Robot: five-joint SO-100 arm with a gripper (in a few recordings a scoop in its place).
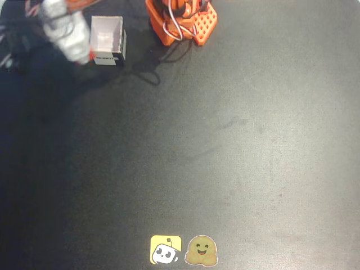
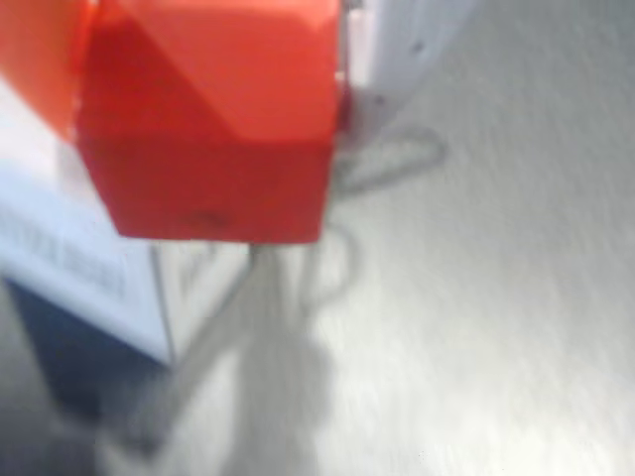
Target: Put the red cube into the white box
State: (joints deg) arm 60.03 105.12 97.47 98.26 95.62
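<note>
In the wrist view we see the red cube [image 2: 213, 119] large and close, filling the upper left of the picture. It sits between an orange finger [image 2: 40, 59] at the left edge and a white finger [image 2: 397, 50] on its right, and both appear to press against its sides, so we read the gripper [image 2: 213, 59] as clamped on the cube. The cube hangs off the table, with one corner turned toward the camera. Below and behind it we see the white box [image 2: 89, 268], with a dark printed label on the side facing us and a dark strip along its lower part. The cube overlaps the box's upper edge in this picture, but we cannot tell whether it is already over the opening or just beside it. Thin shadows of cables [image 2: 387, 164] loop on the table to the right of the box.

In the overhead view the box [image 1: 108, 39] stands near the top left on the black table [image 1: 225, 157], its white inside open to the camera and its labelled side facing the bottom of the picture. A blurred white part of the arm [image 1: 67, 31] lies just left of the box, touching or nearly touching its left wall. The arm's orange base [image 1: 183, 22] stands right of the box. Two stickers, a yellow one [image 1: 166, 250] and a brownish smiling one [image 1: 201, 251], lie near the bottom edge, well apart from the box.
</note>
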